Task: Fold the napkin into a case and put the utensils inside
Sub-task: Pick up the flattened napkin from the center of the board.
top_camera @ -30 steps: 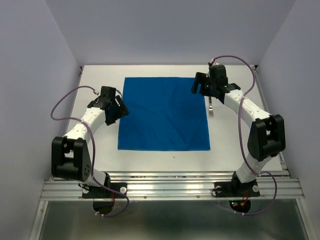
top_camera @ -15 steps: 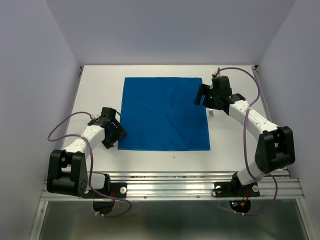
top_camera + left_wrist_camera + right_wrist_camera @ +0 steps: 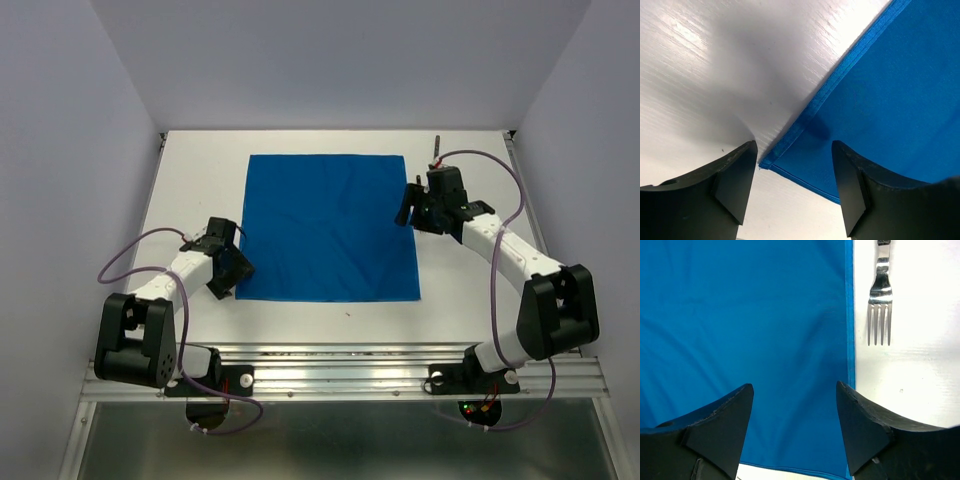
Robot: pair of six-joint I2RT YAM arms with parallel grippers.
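Left pincer [image 3: 792, 152] is spread wide and sitting low at the near-left corner of the napkin [image 3: 325, 225]. One finger is out over bare counter [image 3: 195, 175] and the other over the blue, so the hemmed corner lies right in the gap, nothing pinched yet. Right pincer [image 3: 795, 390] is spread and empty too, hovering over the cloth's right hem, further back along that edge than the left one. The fork [image 3: 880, 295] lies on the counter just beside that hem, tines toward the near side. Napkin's flat as a full square with a few soft creases and no fold in it, so my read is we're setting up the very first fold. To do it well I'd bite only the corner, deep enough to catch the double-stitched hem so it doesn't slip. I'd also get the right side onto a matching spot before lifting, then raise both together so the edge carries over straight. Biggest risk, I reckon, is the right finger clipping the fork or dragging the cloth over it.
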